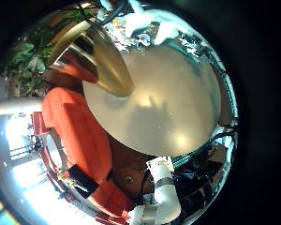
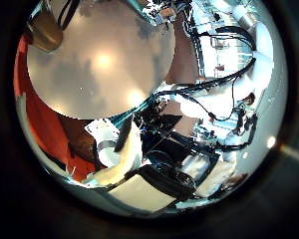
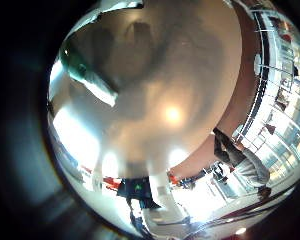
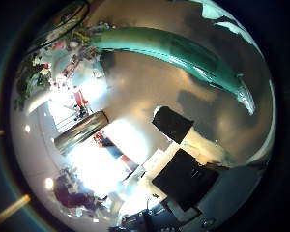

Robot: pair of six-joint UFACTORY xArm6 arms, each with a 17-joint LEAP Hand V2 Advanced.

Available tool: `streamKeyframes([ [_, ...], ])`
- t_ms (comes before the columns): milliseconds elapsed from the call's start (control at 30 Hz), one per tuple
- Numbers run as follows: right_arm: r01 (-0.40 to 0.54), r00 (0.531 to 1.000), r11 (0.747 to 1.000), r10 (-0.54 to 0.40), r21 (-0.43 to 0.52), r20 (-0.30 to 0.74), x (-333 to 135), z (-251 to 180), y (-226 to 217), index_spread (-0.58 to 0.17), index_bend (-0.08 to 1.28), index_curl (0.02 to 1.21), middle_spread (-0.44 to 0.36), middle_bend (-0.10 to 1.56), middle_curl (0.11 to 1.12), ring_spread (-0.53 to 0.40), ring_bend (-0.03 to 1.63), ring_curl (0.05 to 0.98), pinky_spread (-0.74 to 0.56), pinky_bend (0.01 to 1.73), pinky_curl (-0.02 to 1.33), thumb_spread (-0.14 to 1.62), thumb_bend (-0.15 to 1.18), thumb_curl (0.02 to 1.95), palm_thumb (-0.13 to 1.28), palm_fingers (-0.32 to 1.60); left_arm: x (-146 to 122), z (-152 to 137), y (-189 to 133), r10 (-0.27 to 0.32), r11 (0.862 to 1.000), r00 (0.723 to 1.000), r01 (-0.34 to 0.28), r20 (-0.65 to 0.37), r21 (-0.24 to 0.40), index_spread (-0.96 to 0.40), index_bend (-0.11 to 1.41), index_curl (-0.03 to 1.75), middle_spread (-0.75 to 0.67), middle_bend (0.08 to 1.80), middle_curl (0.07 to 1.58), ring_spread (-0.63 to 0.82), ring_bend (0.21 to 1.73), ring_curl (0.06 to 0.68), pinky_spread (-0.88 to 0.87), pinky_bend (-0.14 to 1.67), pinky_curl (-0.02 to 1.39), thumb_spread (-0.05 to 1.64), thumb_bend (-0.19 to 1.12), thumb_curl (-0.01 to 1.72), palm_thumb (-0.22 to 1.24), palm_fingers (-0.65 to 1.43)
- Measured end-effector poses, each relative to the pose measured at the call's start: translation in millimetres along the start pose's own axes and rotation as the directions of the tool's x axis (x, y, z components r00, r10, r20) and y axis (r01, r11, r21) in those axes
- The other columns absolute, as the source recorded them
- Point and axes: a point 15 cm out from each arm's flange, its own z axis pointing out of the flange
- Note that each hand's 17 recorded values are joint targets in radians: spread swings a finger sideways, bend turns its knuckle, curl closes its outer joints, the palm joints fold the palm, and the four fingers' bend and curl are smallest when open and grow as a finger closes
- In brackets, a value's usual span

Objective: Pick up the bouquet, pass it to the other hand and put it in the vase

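The bouquet's long stem [image 4: 164,48] crosses close in front of my right palm, above the round table [image 3: 170,110], with its flowers [image 4: 58,48] at one end. The stem's tapered end shows in the right little finger side view [image 3: 90,75]. My right hand [image 4: 184,155] is open by the bouquet, with a dark finger [image 4: 174,126] beside the stem. The tall metallic vase [image 1: 94,56] stands on the table close to my left hand [image 1: 136,19], which is open and holds nothing. The vase also shows in the left thumb side view [image 2: 45,30] and, farther off, in the right thumb side view [image 4: 82,130].
Cushioned seats [image 1: 75,131] stand beside the table's edge. A white robot arm [image 1: 159,192] rises at the table's side. Equipment and an arm's body [image 2: 140,169] lie beyond the table's edge.
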Motion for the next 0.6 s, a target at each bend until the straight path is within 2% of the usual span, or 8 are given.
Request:
streamKeyframes([
  [267, -0.043, 0.998, 0.999, 0.042, -0.017, -0.048, 14.2, 11.6, -4.2, -0.200, 0.19, 0.41, -0.072, 0.50, 0.55, -0.201, 0.91, 0.394, 0.07, 0.56, 0.20, 1.05, -0.02, 0.39, 0.55, 0.44, -0.5, -1.6, 0.9, -0.005, 1.000, 1.000, 0.005, 0.001, 0.004, 0.01, 0.17, 0.32, 0.44, 0.19, 0.32, 0.61, 0.48, 0.211, 0.57, 0.20, 0.32, 1.10, -0.02, 0.34, 0.37, 0.02],
  [600, -0.056, 0.997, 0.997, 0.053, -0.052, -0.057, 21.8, 29.9, -9.1, -0.205, 0.20, 0.43, -0.077, 0.52, 0.56, -0.202, 0.91, 0.398, 0.07, 0.56, 0.18, 1.05, -0.02, 0.39, 0.58, 0.44, 1.1, 0.6, -0.6, -0.010, 1.000, 1.000, 0.010, -0.003, -0.001, 0.01, 0.17, 0.32, 0.44, 0.19, 0.32, 0.61, 0.48, 0.210, 0.57, 0.20, 0.32, 1.10, -0.02, 0.34, 0.37, 0.02],
])
